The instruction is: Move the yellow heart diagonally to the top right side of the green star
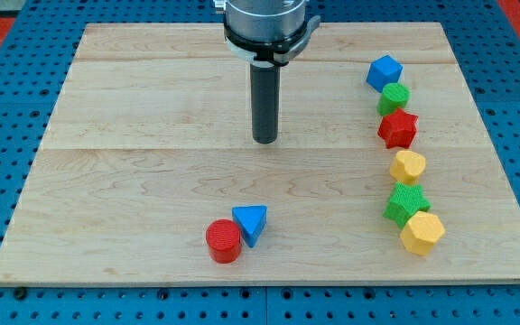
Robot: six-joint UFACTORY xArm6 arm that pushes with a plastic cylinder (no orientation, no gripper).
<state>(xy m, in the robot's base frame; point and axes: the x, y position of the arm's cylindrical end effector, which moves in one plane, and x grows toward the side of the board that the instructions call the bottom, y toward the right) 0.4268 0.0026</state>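
Observation:
The yellow heart (408, 167) lies at the view's right in a column of blocks, just above the green star (406, 203) and close to it. My tip (264, 140) stands on the board near the middle. It is far to the view's left of the heart and a little higher, and touches no block.
The wooden board (134, 108) lies on a blue pegboard. In the right column, a blue cube (385, 71), a green cylinder (393, 97) and a red star (397, 129) sit above the heart. A yellow hexagon (422, 234) sits below the green star. A red cylinder (223, 241) and a blue triangle (250, 223) sit at the bottom centre.

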